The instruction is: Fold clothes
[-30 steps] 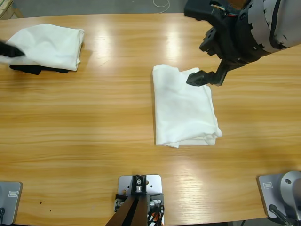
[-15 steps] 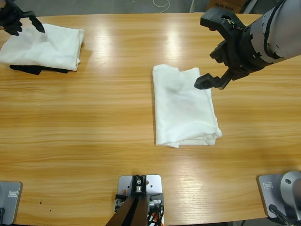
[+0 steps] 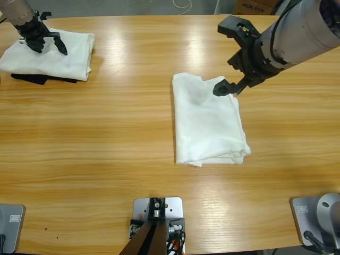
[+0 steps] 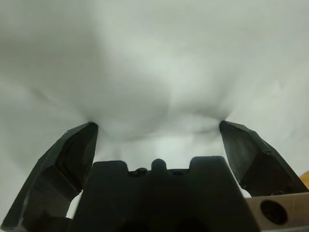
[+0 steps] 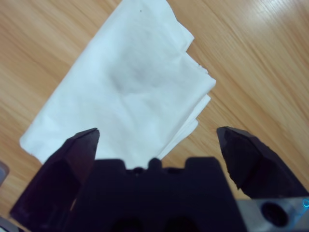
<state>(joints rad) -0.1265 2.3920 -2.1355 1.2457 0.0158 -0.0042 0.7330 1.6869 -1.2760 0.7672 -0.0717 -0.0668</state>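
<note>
Right end effector (image 3: 229,59) over folded T-shirt (image 3: 208,121).

- Long wooden table (image 3: 106,149), warm orange-brown, grain running lengthwise; fills nearly all of the high view.
- Bright glare patches on the glossy top along the far side.
- Grey floor (image 3: 133,6) visible as a strip past the table's far edge.
- White cable loop (image 3: 182,4) lying on that floor.
- Cardboard box (image 3: 254,6) with dark lettering at top right, beyond the table.
</note>
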